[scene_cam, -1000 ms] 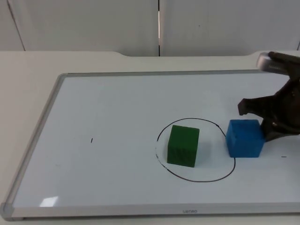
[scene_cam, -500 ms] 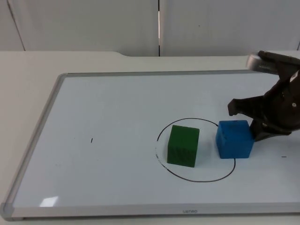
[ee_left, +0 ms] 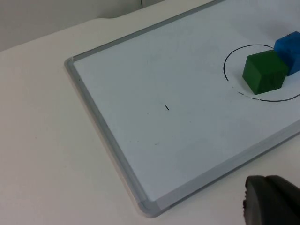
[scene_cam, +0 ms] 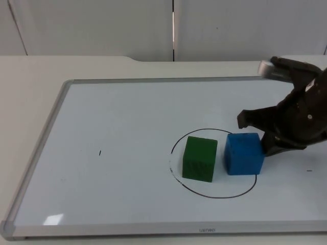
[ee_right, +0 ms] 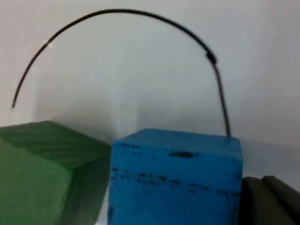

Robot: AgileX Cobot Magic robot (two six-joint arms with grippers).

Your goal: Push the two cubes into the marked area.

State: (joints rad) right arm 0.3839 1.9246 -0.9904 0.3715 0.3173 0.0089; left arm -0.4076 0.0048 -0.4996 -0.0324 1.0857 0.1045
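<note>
The right gripper (scene_cam: 254,133) sits low on the whiteboard (scene_cam: 127,117), its two dark fingers closed together and tucked against the blue cube's right side. It grasps nothing; the closed fingers lie against the cube rather than pinching it. From the top view the contact on the right face looks like touching, though the arm's own bulk hides the exact spot. In the right wrist view the blue cube (ee_right: 176,180) stands close in front of the camera with a dark fingertip (ee_right: 269,201) just beside its edge, and its scuffed face is cut off by the frame.

The blue cube lies only partly inside the marked area (scene_cam: 213,162), a hand-drawn black circle, near its right side, its right edge just over the line. Just beside it, with a narrow gap between them, stands the green cube (scene_cam: 200,158), well within the circle. The right wrist view shows the green cube (ee_right: 44,173) partly cropped, and the arc of the circle (ee_right: 140,18) curving behind both.

The left gripper (ee_left: 272,201) waits off the board, near its front edge, and though little of its dark tip can be seen, it is clenched. Its wrist view takes in the board's grey frame (ee_left: 101,136), a small black tick mark (ee_left: 167,108), and both cubes at a distance, the blue cube (ee_left: 289,49) cut off behind the green cube (ee_left: 264,71).
</note>
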